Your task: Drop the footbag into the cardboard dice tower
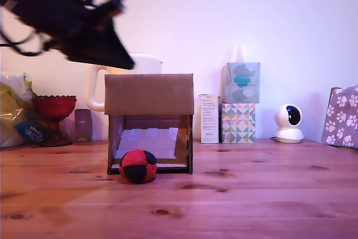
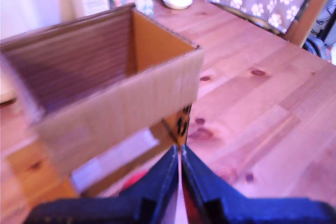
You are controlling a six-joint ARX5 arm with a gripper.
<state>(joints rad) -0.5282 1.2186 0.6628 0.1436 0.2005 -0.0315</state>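
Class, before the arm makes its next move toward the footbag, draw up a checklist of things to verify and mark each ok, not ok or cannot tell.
1. Small red and black stitched footbag reachable on the wooden table, in front of the tower's opening: ok.
2. Brown cardboard dice tower upright: ok.
3. Tower's top open and unobstructed, seen in the wrist view: ok.
4. Dark gripper open enough to take the footbag: not ok, fingers together.
5. Gripper empty: ok.
6. Gripper above the footbag: not ok, raised near the tower.

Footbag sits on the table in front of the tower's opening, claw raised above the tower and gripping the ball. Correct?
Not quite. The claw is shut but holds nothing: the exterior view shows the footbag on the table before the tower opening. The rest stands.
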